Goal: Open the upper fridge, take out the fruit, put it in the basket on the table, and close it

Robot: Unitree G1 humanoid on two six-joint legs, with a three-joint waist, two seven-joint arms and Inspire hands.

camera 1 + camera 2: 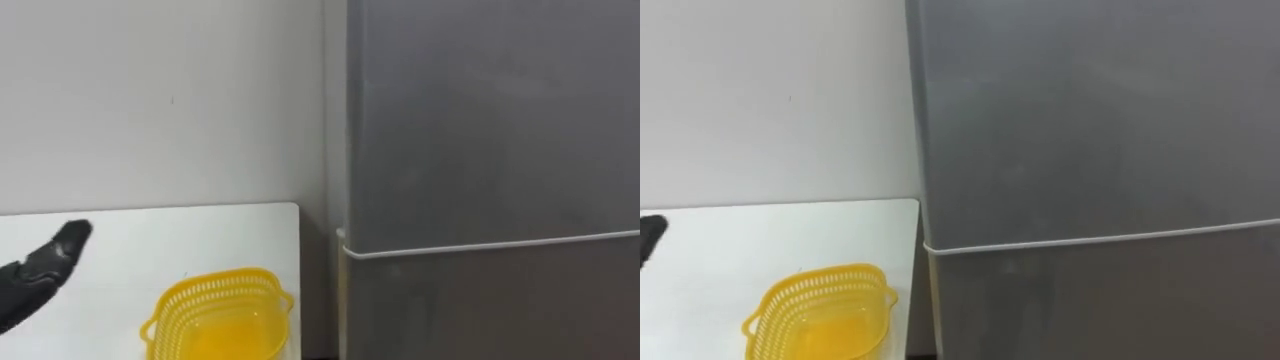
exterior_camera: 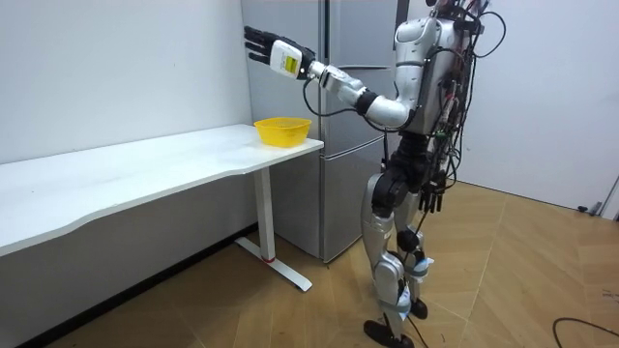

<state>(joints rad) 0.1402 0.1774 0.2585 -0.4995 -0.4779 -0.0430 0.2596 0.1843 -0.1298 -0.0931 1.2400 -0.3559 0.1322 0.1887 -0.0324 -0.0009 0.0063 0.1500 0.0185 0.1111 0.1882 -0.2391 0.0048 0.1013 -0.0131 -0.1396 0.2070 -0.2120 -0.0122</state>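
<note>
The grey fridge (image 1: 490, 120) stands shut before me, its upper door (image 1: 1090, 110) closed above a pale seam. My left hand (image 1: 40, 275) reaches forward at the lower left, dark fingers stretched out straight, empty, over the white table and well left of the fridge. In the room view the same left hand (image 2: 263, 44) is held high near the wall, above the table's end, with the arm extended. I stand upright close to the fridge (image 2: 353, 116), beside the table's end.
A yellow mesh basket (image 1: 220, 315) sits empty on the white table (image 1: 130, 240) near its right end, close to the fridge's side. The table (image 2: 145, 169) runs along the pale wall. Wooden floor lies open behind me.
</note>
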